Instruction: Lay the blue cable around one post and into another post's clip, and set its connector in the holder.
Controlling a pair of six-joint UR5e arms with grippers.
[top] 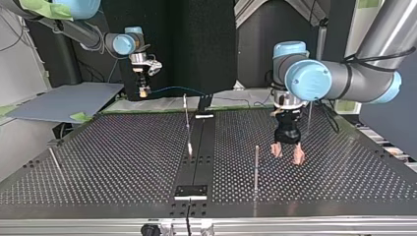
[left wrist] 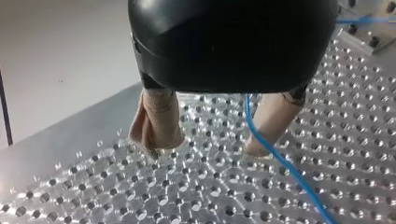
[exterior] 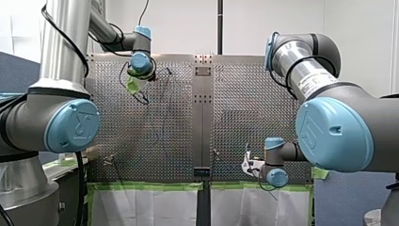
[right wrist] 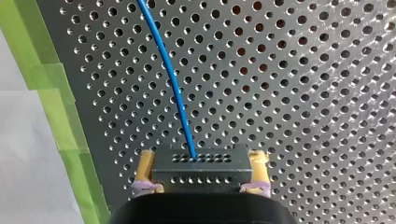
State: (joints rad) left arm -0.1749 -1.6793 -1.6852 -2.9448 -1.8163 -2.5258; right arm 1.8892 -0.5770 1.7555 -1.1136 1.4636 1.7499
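Observation:
My right gripper [right wrist: 201,171] is shut on the dark perforated connector [right wrist: 198,161], its yellow pads on the connector's two sides. The blue cable [right wrist: 170,79] leaves the connector and runs ahead over the perforated table. In the top view my right gripper [top: 143,91] hangs at the far left edge of the table, and the cable [top: 169,89] stretches from it toward a thin post [top: 186,110]. My left gripper [top: 287,153] stands open just above the table, beside another post [top: 256,164]. In the left wrist view the cable [left wrist: 280,163] passes close by one beige pad [left wrist: 271,126] of my left gripper [left wrist: 210,147].
A black holder block [top: 191,191] sits on the centre strip near the top view's front edge. A third thin post [top: 54,160] leans at the top view's left. Green tape [right wrist: 51,93] lines the table edge by my right gripper. A grey sheet [top: 64,101] lies beyond the table.

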